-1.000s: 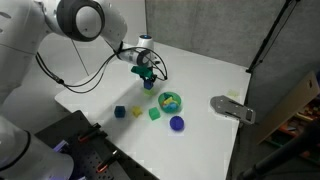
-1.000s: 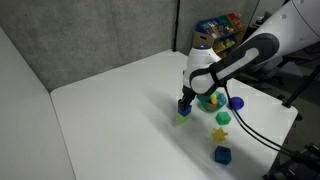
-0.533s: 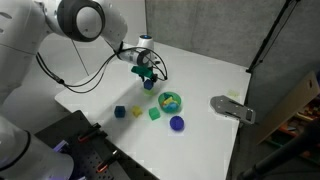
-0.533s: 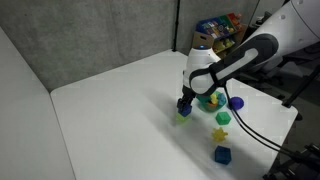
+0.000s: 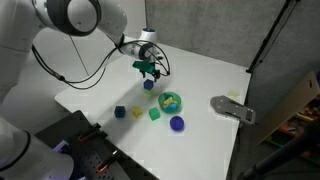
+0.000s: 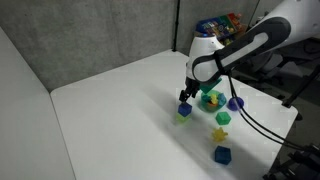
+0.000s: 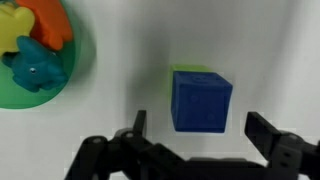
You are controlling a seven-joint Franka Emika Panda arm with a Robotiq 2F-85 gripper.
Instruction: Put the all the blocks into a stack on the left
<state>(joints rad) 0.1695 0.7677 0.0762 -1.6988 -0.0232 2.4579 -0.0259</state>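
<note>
A gripper (image 7: 198, 140) hangs just above a blue block (image 7: 202, 100), its jaws spread wider than the block, with bare white table (image 7: 275, 60) on both sides of it. A green bowl (image 7: 62, 82) full of toys stands near one side, not touching the block. In an exterior view, a blue cube (image 5: 119, 112), yellow block (image 5: 137, 112), green block (image 5: 155, 114) and purple piece (image 5: 177, 124) cluster near the bowl. The table behind the gripper lies open.
</note>
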